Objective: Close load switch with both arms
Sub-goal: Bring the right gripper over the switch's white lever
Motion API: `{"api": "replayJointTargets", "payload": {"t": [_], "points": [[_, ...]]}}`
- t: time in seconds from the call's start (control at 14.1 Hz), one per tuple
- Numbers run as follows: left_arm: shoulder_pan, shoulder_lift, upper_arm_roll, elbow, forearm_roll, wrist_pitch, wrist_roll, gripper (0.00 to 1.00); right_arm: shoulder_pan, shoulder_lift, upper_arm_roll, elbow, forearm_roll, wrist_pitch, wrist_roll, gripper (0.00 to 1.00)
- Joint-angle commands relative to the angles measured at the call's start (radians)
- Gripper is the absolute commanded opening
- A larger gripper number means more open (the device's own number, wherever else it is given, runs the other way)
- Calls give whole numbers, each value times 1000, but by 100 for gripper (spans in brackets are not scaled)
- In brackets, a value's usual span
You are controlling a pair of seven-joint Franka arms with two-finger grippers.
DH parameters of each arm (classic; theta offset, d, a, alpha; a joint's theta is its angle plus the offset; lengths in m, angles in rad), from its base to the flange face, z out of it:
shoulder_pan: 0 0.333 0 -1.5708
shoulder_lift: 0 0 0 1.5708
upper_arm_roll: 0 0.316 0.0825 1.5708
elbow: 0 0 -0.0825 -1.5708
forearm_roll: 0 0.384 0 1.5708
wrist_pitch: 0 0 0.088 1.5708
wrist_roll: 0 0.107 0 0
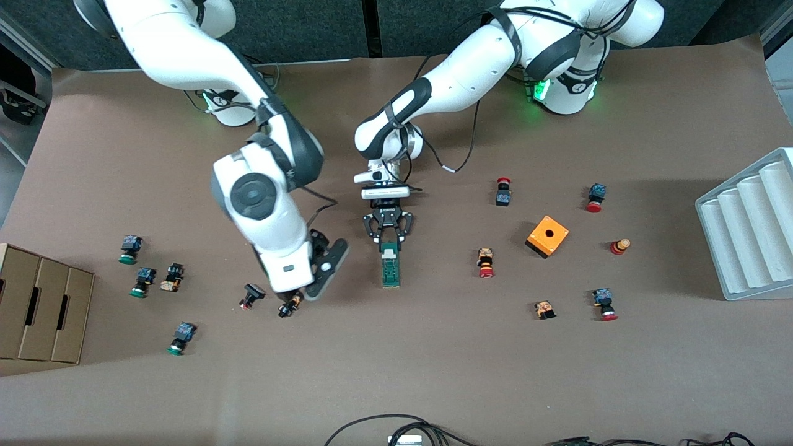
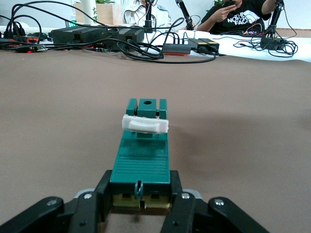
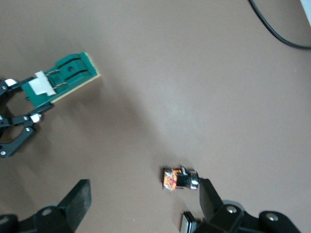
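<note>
The load switch [image 1: 390, 267], a narrow green block with a white piece [image 1: 389, 251] on top, lies on the brown table near its middle. My left gripper [image 1: 388, 243] is shut on the switch's end nearest the arms' bases. In the left wrist view the fingers [image 2: 177, 196] clamp both sides of the switch [image 2: 142, 160]. My right gripper [image 1: 308, 286] hovers open well above the table beside the switch, toward the right arm's end. In the right wrist view its open fingers [image 3: 80, 196] hold nothing, and the switch [image 3: 65, 77] is a short way off.
A small orange-and-black push button [image 3: 177, 178] lies by one right finger. More push buttons are scattered around, green-capped [image 1: 144, 282] and red-capped [image 1: 486, 262]. An orange cube [image 1: 547, 236], a white ribbed tray [image 1: 753, 223] and a cardboard box [image 1: 37, 310] stand toward the table's ends.
</note>
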Motion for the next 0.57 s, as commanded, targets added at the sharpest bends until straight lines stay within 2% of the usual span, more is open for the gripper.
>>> {"api": "replayJointTargets", "payload": {"t": [0.0, 0.28, 0.5], "points": [[-20, 18, 7, 16, 14, 6, -35, 36, 24, 25, -5, 9, -26, 34, -2, 99], [-20, 18, 7, 16, 14, 6, -35, 36, 64, 64, -5, 9, -27, 70, -22, 99], [-20, 18, 7, 16, 14, 6, -35, 36, 99, 89, -5, 9, -27, 97, -109, 99]]}}
